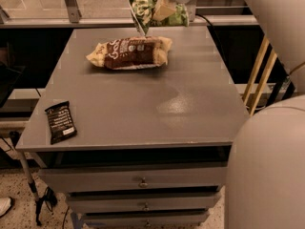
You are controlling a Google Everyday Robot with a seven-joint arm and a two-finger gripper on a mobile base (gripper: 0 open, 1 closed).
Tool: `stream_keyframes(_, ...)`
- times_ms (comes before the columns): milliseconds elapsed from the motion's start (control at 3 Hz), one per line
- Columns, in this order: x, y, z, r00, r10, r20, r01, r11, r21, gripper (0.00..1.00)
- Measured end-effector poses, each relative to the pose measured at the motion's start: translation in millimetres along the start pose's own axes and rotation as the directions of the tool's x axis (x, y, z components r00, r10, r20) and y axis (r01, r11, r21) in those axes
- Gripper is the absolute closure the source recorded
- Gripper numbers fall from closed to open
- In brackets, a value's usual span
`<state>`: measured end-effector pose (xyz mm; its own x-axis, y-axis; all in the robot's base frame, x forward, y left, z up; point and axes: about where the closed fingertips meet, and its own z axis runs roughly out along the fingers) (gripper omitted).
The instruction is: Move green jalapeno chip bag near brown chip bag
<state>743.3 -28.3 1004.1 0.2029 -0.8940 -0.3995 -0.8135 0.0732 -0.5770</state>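
Green jalapeno chip bag, one only, hangs over the table's far edge, just behind the one brown chip bag lying flat. From the left we count one black wrapper near the front corner, both bags, then one gripper clamped on the green bag.

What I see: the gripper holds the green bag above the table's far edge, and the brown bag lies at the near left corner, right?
No: the camera view shows the brown chip bag near the far edge, close to the gripper and its green jalapeno chip bag.
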Motion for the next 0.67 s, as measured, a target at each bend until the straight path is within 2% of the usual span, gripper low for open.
stream_keyframes(333, -0.1, 1.1, 1.9, 1.0, 0.004, 0.0, -0.004, 1.0, -0.004, 0.82)
stream_keyframes(667, -0.6, 2.2, 4.9, 1.0, 0.003, 0.0, -0.003, 1.0, -0.008, 0.58)
